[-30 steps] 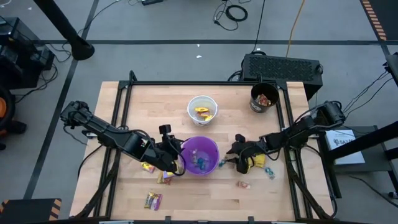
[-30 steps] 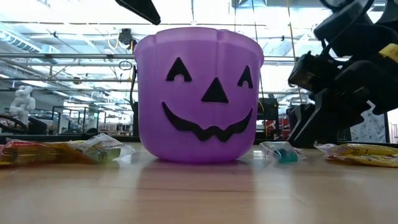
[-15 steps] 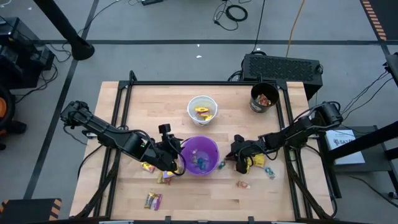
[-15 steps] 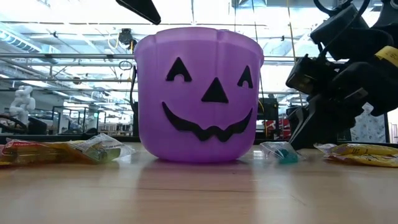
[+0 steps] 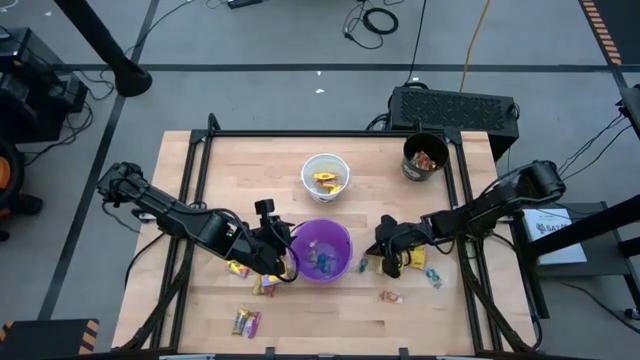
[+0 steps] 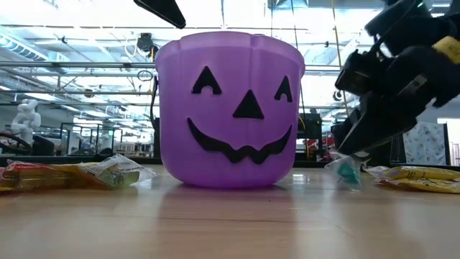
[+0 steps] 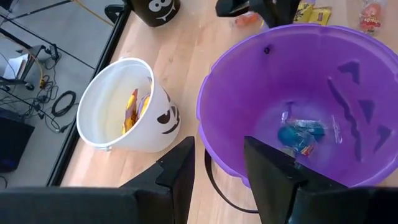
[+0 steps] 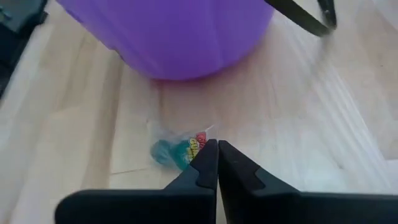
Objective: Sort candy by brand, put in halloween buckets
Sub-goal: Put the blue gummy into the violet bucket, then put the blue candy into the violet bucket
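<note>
The purple bucket [image 5: 322, 250] stands mid-table with blue-green candy [image 7: 298, 134] in it. The white bucket [image 5: 325, 177] and the black bucket [image 5: 424, 157] stand farther back, each holding candy. My left gripper [image 7: 217, 171] is open at the purple bucket's left rim. Both of its fingers are above the rim. My right gripper [image 8: 217, 163], right of the purple bucket, is shut on a blue-green candy [image 8: 177, 151]. In the low view this candy [image 6: 348, 171] shows tilted below the fingers. My left gripper hovers above the purple bucket's rim [image 7: 205, 134]. My right gripper pinches the blue-green candy by one end of its clear wrapper [image 8: 202, 144], at the fingertips, slanting down from the table's right. The candy hangs tilted; whether its lower end [image 6: 351, 183] touches the table does not show.
Yellow packets [image 5: 410, 260] lie under the right arm, with an orange sweet [image 5: 390, 296] and a blue one [image 5: 434, 278] nearer the front. More packets [image 5: 238, 268] [image 5: 246, 322] lie front left. A black ridged box [image 5: 455, 108] stands beyond the table's far right corner.
My right gripper has shut on the blue-green candy. It has then risen a little beside the purple bucket. The candy has come with it and now stands tilted instead of lying flat.
</note>
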